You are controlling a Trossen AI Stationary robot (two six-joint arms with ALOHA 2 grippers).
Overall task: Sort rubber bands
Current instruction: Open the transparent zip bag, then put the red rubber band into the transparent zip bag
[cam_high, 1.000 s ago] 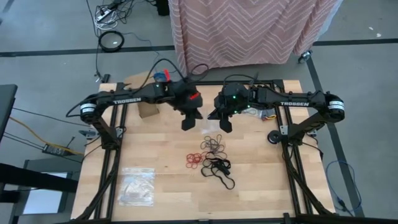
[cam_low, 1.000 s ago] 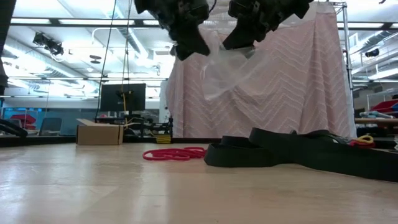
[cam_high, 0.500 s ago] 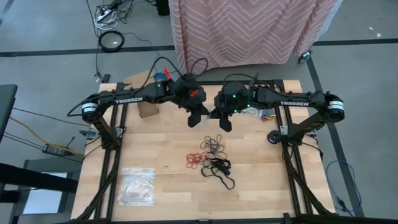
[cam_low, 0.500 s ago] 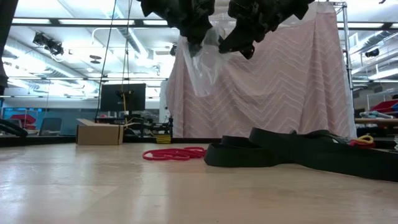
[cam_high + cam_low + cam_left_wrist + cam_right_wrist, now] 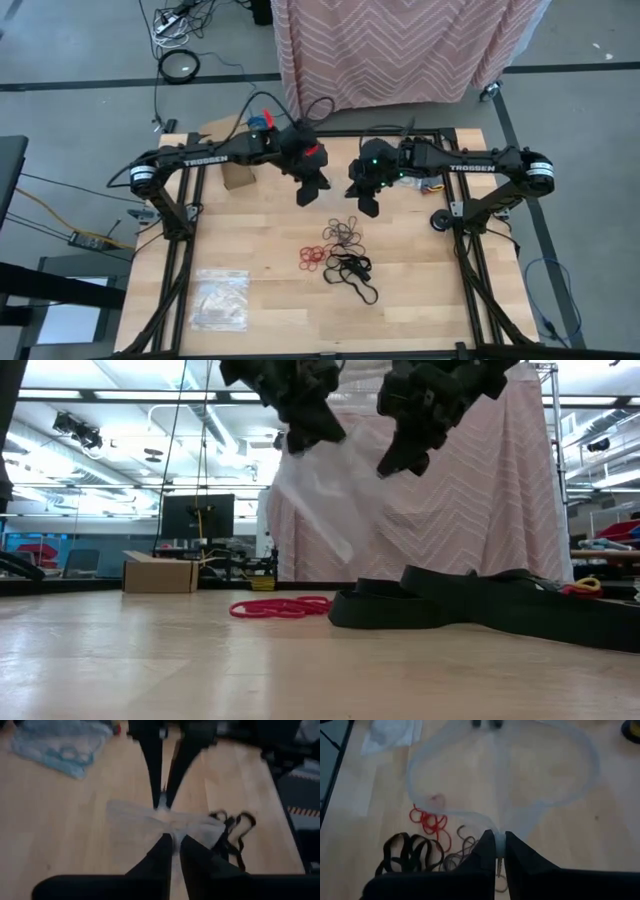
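- Right now I have both arms raised over the upper middle of the table (image 5: pixel 250 330), their grippers facing each other with a clear plastic bag (image 5: pixel 325 490) stretched between them.
- My left gripper (image 5: pixel 311 186) sits just left of centre in the high view; in its wrist view the fingers (image 5: pixel 160 852) are nearly together, pinching the bag's edge.
- My right gripper (image 5: pixel 364 198) sits just right of centre, its fingers (image 5: pixel 487 847) pressed tight on the opposite edge, and the bag's mouth gapes wide ahead of them.
- In the low view the bag hangs from both grippers, well above the wood.
- Below them, in the middle of the high view, lie the rubber bands (image 5: pixel 338 252): tan-brown ones at the top of the cluster, red ones at lower left, larger black ones trailing to lower right.
- Another bag (image 5: pixel 220 298) lies flat at the lower left of the table.
- A small cardboard box (image 5: pixel 238 176) stands at the upper left.
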